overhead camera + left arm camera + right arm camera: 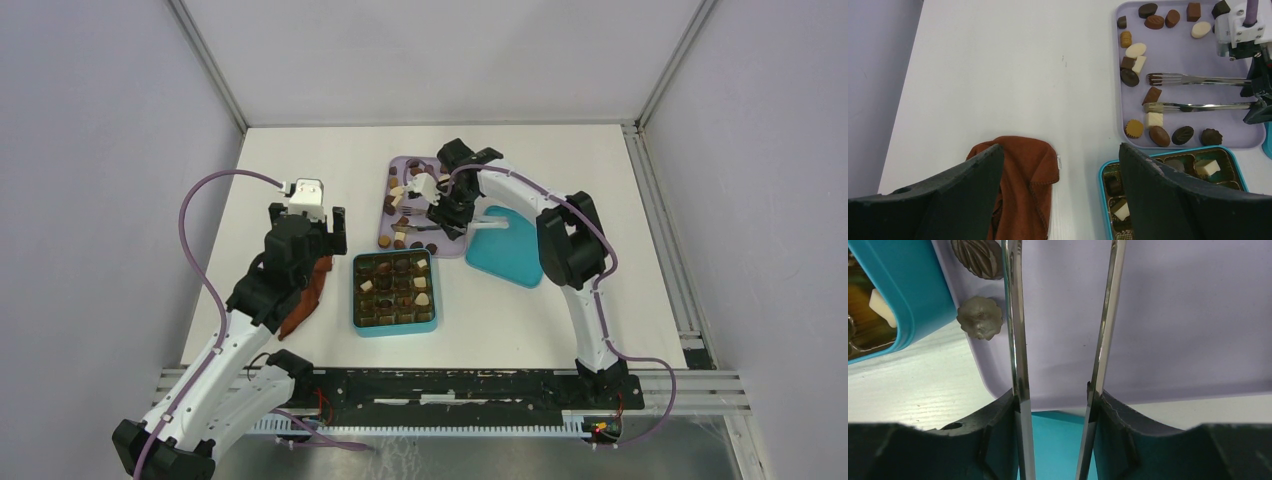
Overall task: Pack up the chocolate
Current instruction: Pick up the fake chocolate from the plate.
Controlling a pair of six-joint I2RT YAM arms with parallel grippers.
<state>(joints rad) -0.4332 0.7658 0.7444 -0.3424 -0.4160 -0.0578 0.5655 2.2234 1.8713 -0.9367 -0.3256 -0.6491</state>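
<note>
Many small chocolates (398, 205), dark, mid brown and cream, lie on a lilac tray (428, 165); the left wrist view shows them too (1159, 135). A teal box (355, 295) with a gridded insert holds several pieces. My right gripper (447, 215) is shut on metal tongs (1198, 80), their arms pressed against its fingers (1017, 340). The tong arms are spread, and a brown wedge piece (1151, 95) lies between the tips. My left gripper (310, 235) is open and empty (1060, 150), above the table between cloth and box.
A reddish-brown cloth (1023, 180) lies left of the teal box (1103, 200). The teal lid (505, 250) lies right of the tray, under my right wrist (1058, 440). A dark ridged piece (977, 257) sits near the tray's corner beside the box (908, 290).
</note>
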